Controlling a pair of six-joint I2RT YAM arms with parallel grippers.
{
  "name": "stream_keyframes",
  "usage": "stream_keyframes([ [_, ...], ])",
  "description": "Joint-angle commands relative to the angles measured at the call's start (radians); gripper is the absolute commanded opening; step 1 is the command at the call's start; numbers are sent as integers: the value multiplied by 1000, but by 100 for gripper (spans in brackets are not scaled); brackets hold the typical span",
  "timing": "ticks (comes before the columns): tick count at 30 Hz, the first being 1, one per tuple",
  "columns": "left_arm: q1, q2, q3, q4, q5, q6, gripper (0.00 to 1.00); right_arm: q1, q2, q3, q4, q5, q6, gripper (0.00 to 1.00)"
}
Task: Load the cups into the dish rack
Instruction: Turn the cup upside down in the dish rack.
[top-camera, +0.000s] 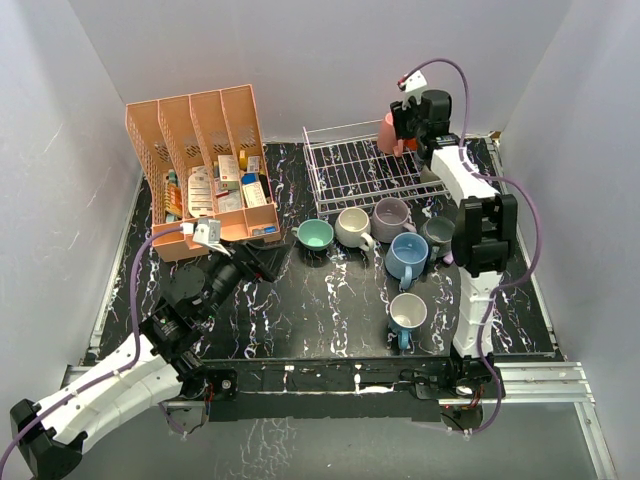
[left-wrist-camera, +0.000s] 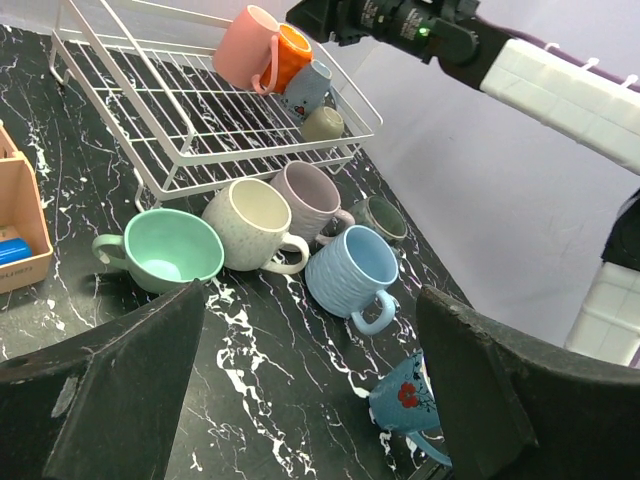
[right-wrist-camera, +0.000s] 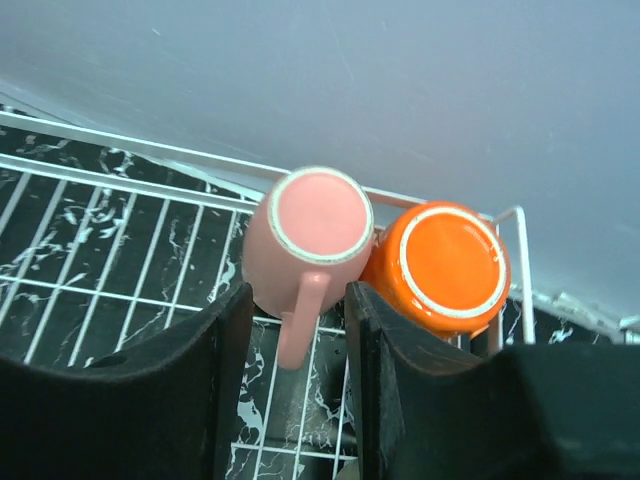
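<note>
Right hand (right-wrist-camera: 298, 310), open astride the pink mug's (right-wrist-camera: 320, 215) handle, may snag it on the way in, knocking the orange mug (right-wrist-camera: 450, 262).

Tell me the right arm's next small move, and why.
Probably lower the right pincer toward the pink mug and close it. That mug sits upside down in the dish rack beside the orange mug. The fingers stand either side of its handle with a gap on each side, so it looks ready to be gripped.
</note>
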Motion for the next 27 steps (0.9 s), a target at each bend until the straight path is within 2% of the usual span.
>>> stream_keyframes([
  [1, 4, -17, 8, 6, -11, 3, 85, -5, -136, -40, 27, -201, -90, 47],
  [5, 4, -14, 0, 16, -4, -2, 85, -7, -165, -101, -17, -368, -202, 45],
  [7, 5, -13, 0, 15, -1, -5, 85, -6, -154, -104, -46, -393, -225, 35],
  [10, 4, -19, -1, 10, 0, -9, 85, -13, -108, -66, -100, -399, -228, 11],
  [11, 4, -21, -2, 8, 0, -8, 85, -15, -92, -51, -111, -396, -226, 8],
  [18, 4, -34, -8, 4, -4, -17, 85, -23, 55, 88, -180, -319, -197, 8],
  [27, 4, -32, -15, 9, -8, -17, 85, -28, 102, 97, -92, -93, -150, 8],
])
